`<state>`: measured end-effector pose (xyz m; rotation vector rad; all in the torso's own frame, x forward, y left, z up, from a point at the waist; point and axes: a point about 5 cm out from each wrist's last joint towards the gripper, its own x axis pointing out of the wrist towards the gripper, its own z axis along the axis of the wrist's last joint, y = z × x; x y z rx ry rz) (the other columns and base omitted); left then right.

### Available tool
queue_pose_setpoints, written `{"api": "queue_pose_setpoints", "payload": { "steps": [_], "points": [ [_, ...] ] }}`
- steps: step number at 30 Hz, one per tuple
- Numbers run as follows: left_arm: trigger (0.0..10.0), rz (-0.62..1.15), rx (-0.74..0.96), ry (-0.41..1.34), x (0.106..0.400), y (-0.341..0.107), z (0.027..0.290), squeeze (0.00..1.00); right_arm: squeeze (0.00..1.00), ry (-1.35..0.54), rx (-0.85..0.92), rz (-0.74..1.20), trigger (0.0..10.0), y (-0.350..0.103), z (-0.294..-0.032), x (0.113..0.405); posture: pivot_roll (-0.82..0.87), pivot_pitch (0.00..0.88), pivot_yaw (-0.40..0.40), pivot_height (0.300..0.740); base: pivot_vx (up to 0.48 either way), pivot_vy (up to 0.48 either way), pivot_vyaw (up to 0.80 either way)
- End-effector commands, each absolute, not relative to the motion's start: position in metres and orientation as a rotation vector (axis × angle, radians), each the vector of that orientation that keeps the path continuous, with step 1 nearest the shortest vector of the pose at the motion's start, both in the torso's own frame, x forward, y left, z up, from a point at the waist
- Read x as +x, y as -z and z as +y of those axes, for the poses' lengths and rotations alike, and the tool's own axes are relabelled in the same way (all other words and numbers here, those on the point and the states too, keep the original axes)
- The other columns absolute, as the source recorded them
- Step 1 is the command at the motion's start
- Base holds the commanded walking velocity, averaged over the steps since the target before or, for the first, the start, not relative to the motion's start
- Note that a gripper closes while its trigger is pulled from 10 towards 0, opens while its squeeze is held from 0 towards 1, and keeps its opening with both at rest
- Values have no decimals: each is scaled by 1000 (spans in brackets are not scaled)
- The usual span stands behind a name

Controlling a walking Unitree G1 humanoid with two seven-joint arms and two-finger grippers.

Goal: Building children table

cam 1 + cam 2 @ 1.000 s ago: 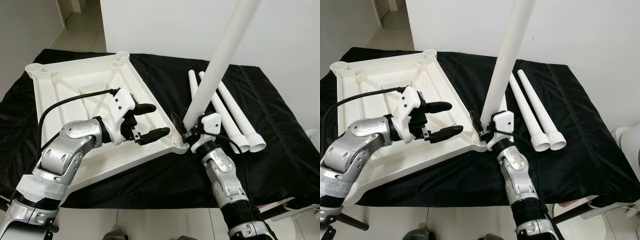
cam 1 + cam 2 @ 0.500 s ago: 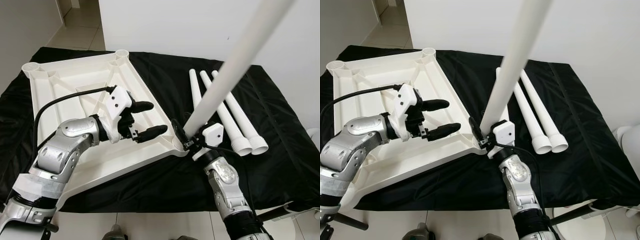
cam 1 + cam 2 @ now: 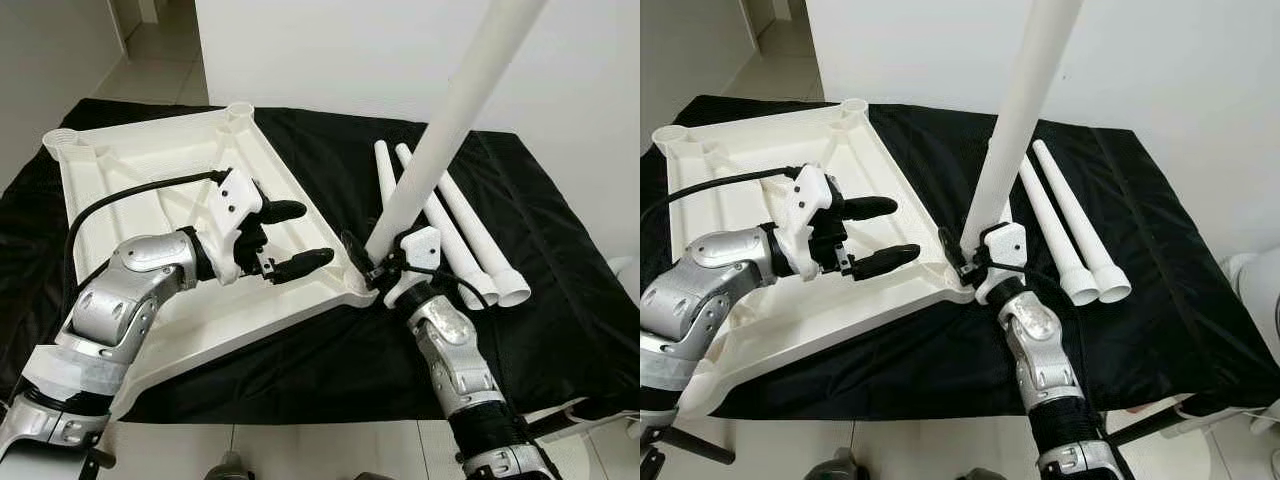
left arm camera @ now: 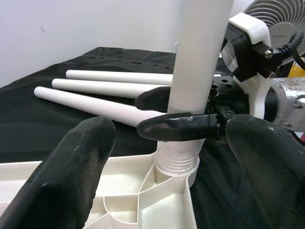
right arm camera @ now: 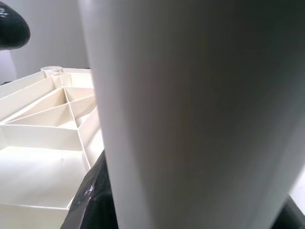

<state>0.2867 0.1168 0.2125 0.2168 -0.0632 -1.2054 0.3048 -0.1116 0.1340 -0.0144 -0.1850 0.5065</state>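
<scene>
The white tabletop (image 3: pixel 140 190) lies upside down on a black cloth, ribs up. One white leg (image 3: pixel 455 110) rises steeply from the tabletop's near right corner socket (image 4: pixel 177 164), leaning to the right. My right gripper (image 3: pixel 366 264) is shut on the leg just above the socket, and in the left wrist view its black fingers (image 4: pixel 178 127) clamp the tube. Over the tabletop, left of that corner, my left gripper (image 3: pixel 312 234) hovers open, holding nothing. The leg (image 5: pixel 190 114) looms close in the right wrist view, beside the ribs (image 5: pixel 43 119).
Three more white legs (image 3: pixel 450 235) lie side by side on the black cloth (image 3: pixel 560 300), right of the raised leg. A white wall stands close behind the table. Tiled floor (image 3: pixel 160 60) shows at the far left.
Half a second ago the raised leg leaned further right; it has swung back to a steeper angle. The left gripper has stayed open in about the same place.
</scene>
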Motion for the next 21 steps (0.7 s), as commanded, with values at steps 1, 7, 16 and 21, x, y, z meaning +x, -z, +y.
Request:
{"api": "queue_pose_setpoints", "payload": {
  "steps": [1, 7, 16, 21],
  "points": [
    [10000, -62, 230, 1263, 284, -214, 117, 0, 0, -508, -22, -12, 10000, -109, -118, 305, 97, 1, -54, 740, 0, 0, 0],
    [10000, -62, 229, 1261, 284, -214, 117, 0, 0, -520, -7, 8, 10000, -110, -116, 308, 97, 5, -57, 740, 0, 0, 0],
    [10000, -64, 223, 1250, 286, -215, 118, 0, 0, -526, 24, 110, 10000, -111, -115, 319, 97, 11, -57, 740, 0, 0, 0],
    [10000, -67, 222, 1247, 287, -217, 118, 0, 0, -520, 48, 181, 10000, -106, -117, 321, 98, 16, -56, 740, 0, 0, 0]
  ]
}}
